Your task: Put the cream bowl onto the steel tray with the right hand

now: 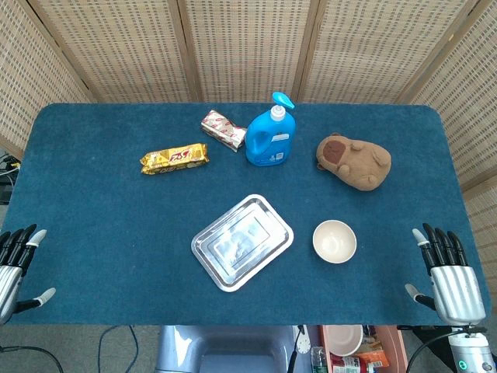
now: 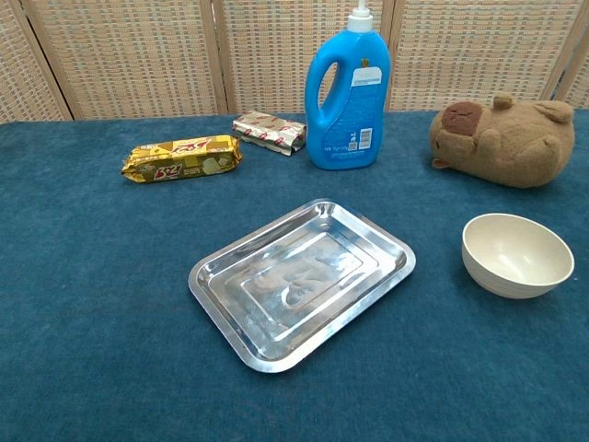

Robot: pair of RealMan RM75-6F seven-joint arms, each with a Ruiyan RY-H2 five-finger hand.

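The cream bowl (image 1: 335, 241) (image 2: 517, 254) stands upright and empty on the blue cloth, just right of the steel tray (image 1: 241, 242) (image 2: 301, 281). The tray is empty and lies turned at an angle near the table's middle front. My right hand (image 1: 446, 273) hovers above the front right edge of the table, fingers spread and holding nothing, well to the right of the bowl. At the front left edge my left hand (image 1: 15, 264) also hovers with fingers apart and empty. Neither hand shows in the chest view.
A blue detergent bottle (image 1: 270, 133) (image 2: 348, 90) stands behind the tray. A brown plush capybara (image 1: 354, 160) (image 2: 502, 138) lies behind the bowl. Two snack packets, a yellow one (image 1: 175, 158) (image 2: 182, 157) and a red-and-white one (image 1: 224, 129) (image 2: 269, 131), lie at the back left.
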